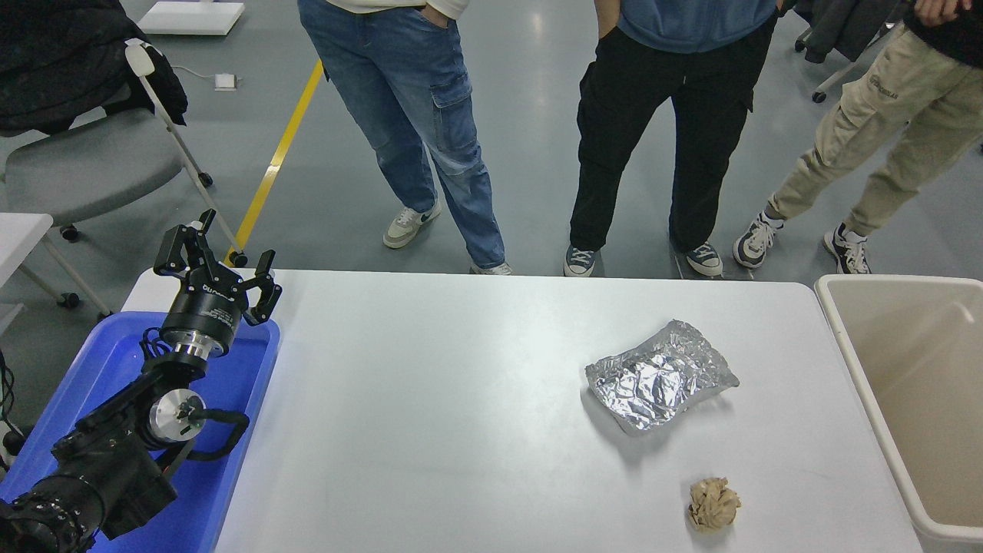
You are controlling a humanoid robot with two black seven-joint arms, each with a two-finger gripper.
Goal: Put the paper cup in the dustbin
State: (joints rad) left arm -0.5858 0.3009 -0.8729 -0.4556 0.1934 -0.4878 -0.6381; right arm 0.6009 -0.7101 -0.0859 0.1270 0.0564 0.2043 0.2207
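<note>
The beige dustbin (898, 279) stands at the table's right end, its opening facing up. The paper cup is out of view. My right arm and gripper are out of view. My left gripper (219, 253) is parked at the lower left, open and empty, above the blue tray.
A crinkled silver foil bag (660, 376) lies on the table right of centre. A crumpled tan paper ball (714, 503) lies near the front right. A blue tray (246, 384) sits at the left end. Three people stand at the far side.
</note>
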